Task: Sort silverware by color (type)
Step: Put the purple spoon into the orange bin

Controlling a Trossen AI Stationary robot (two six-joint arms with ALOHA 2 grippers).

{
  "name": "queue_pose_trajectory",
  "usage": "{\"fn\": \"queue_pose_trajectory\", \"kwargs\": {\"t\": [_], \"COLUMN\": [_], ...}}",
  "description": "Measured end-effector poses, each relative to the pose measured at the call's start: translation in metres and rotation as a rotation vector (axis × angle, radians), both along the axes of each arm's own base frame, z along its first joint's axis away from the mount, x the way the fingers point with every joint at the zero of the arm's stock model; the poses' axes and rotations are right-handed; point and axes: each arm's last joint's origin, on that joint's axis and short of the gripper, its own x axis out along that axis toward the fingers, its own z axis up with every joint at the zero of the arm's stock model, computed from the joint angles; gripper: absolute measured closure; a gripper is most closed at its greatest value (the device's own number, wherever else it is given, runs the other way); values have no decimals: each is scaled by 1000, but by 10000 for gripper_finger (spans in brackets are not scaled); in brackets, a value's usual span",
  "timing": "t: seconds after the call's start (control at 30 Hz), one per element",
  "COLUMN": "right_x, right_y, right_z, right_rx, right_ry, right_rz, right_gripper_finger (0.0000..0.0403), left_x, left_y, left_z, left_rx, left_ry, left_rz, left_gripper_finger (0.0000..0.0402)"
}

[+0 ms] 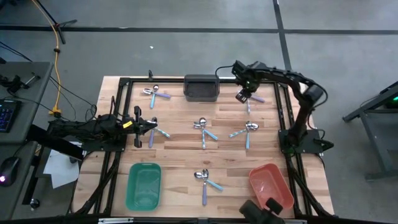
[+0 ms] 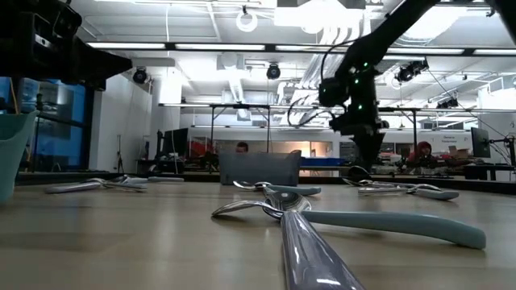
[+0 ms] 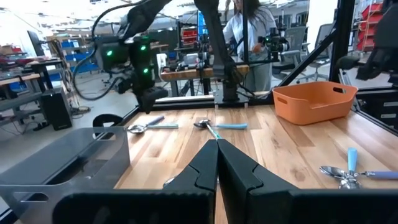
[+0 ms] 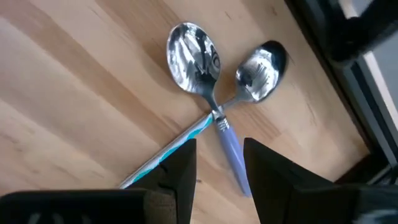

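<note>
High view: the dark grey bin (image 1: pixel 201 88) sits at the far middle of the wooden table (image 1: pixel 180 146), and serves as the landmark here. Just to its right the right gripper (image 1: pixel 244 95) hangs over a small cluster of spoons (image 1: pixel 252 99). In the right wrist view that gripper's two fingers (image 4: pixel 180 171) stand parted, clasping nothing, directly above two crossed spoons: a light-blue-handled spoon (image 4: pixel 191 56) and a lavender-handled spoon (image 4: pixel 261 68), their handles overlapping where they cross on the bare wood. To the left of the grey bin lies another crossed group of spoons (image 1: pixel 155 93). Nearer than the bin, across the middle of the table, lie three more groups (image 1: pixel 202 127), and one further group (image 1: pixel 204 178) lies close to the near edge, between the green bin (image 1: pixel 143 185) and the red bin (image 1: pixel 271 185). The left gripper (image 1: pixel 151 126) rests well to the left and nearer than the grey bin, beside the left-hand middle group, its fingers pressed together and empty, as the left wrist view shows.
</note>
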Motion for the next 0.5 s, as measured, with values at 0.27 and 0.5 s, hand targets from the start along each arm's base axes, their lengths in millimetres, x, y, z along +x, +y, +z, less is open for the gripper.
{"fn": "queue_pose_trajectory", "kwargs": {"t": [0.27,0.5], "right_x": [14,32], "right_y": [-25,-38], "right_z": [-17,-12], "right_rx": [74,57], "right_ry": [71,50], "right_rz": [56,110], "right_gripper_finger": [286,286], "left_x": [0,0], "left_y": [0,0], "left_z": [0,0], "left_rx": [2,2], "left_ry": [0,0], "left_rz": [0,0], "left_gripper_finger": [398,398]}}
